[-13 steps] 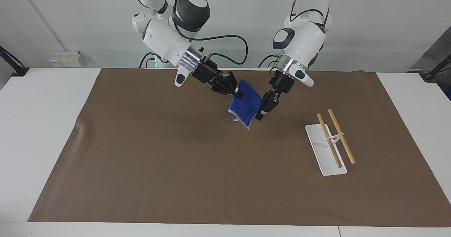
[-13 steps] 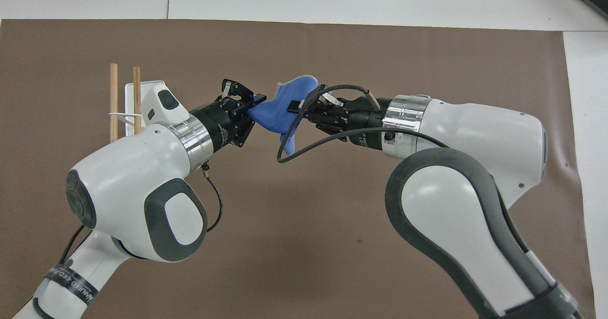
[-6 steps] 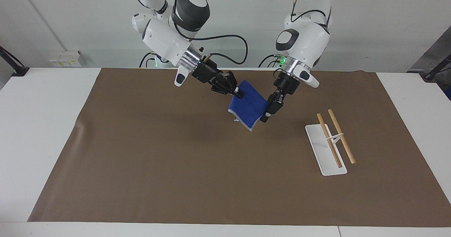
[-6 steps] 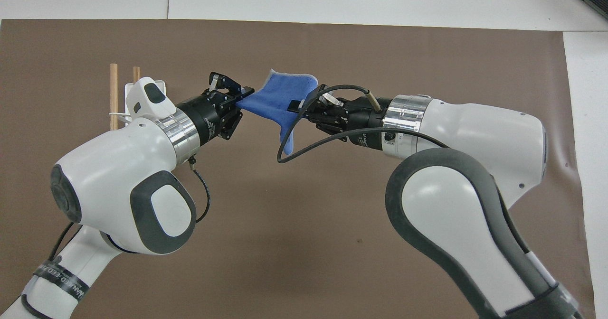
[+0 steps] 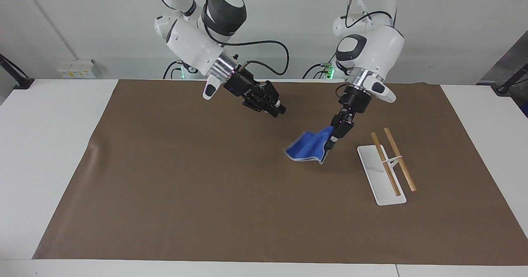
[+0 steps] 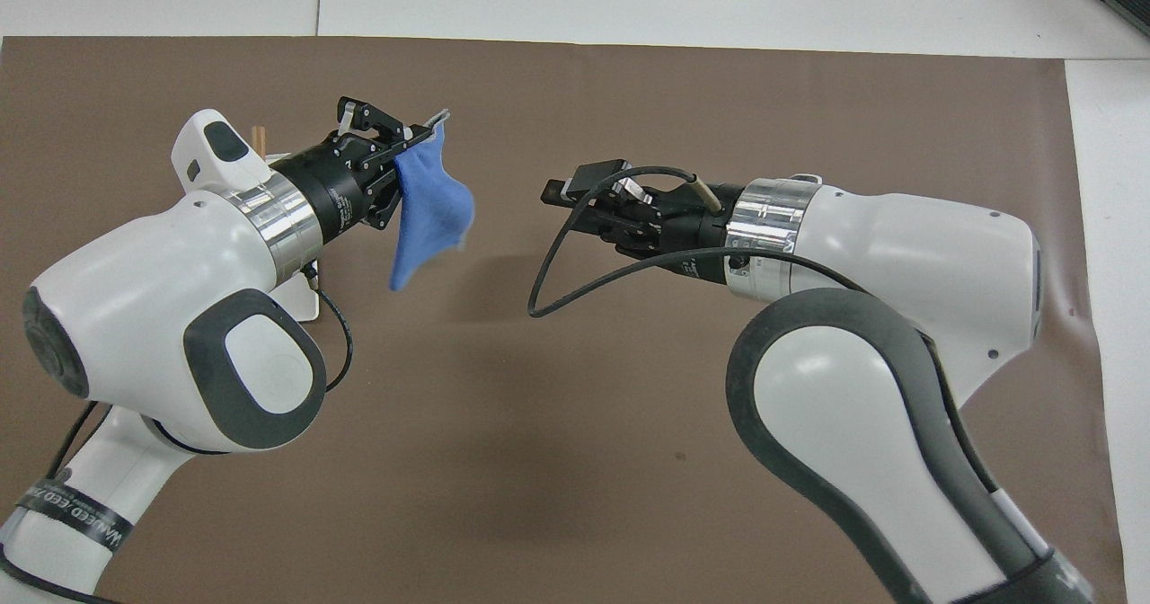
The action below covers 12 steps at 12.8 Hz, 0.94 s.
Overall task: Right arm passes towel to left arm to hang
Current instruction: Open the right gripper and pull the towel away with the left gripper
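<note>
We log right arm (image 5: 194, 48) raised over brown mat (image 5: 173, 194), toward right arm's end of surface (image 5: 53, 145) from rack. Right pincer (image 5: 277, 109) holds nothing, well apart from towel; fingers apart or together, we cannot tell. Towel (image 5: 307, 148) hangs in air over mat, just beside rack, one corner pinched. Left pincer (image 5: 330, 144) clamped on that corner; left arm (image 5: 371, 56) above it. White rack (image 5: 381, 174) with two wooden bars stands on mat.
</note>
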Motion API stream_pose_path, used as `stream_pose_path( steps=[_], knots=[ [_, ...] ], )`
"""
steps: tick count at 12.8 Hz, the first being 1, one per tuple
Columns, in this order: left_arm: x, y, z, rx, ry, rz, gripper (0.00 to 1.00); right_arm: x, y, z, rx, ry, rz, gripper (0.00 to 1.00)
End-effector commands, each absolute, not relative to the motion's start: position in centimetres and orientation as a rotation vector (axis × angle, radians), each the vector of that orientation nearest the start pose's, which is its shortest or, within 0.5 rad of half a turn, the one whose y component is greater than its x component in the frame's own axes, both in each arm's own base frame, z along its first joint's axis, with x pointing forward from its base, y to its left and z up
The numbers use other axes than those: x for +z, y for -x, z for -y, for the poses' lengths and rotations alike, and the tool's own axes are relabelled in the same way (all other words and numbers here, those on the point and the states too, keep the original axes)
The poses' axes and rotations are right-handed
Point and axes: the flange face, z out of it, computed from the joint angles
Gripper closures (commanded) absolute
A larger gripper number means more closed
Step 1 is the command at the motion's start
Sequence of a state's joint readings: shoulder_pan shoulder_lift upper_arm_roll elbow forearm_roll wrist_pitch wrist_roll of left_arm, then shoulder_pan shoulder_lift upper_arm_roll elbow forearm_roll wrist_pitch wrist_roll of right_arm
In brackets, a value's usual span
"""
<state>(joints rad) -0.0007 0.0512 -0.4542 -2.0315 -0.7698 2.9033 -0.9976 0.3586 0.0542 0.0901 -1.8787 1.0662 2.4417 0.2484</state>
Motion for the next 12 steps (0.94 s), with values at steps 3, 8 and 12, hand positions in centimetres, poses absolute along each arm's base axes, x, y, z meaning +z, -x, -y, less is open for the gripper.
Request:
stream_pose_path(
  steps=[3, 8, 12],
  knots=[
    [50.6, -57.7, 19.2, 0.358, -1.880, -1.266, 1.00, 53.8, -55.4, -25.0, -0.170, 2.137, -0.532, 0.00],
    [49.6, -59.7, 11.0, 0.452, -1.935, -1.290, 1.00, 54.1, -54.5, -18.9, -0.218, 2.305, -0.495, 0.00],
    [48.3, -60.2, 4.6, 0.526, -1.980, -1.315, 1.00, 56.4, -53.2, -11.8, -0.199, 2.665, -0.337, 0.00]
  ],
)
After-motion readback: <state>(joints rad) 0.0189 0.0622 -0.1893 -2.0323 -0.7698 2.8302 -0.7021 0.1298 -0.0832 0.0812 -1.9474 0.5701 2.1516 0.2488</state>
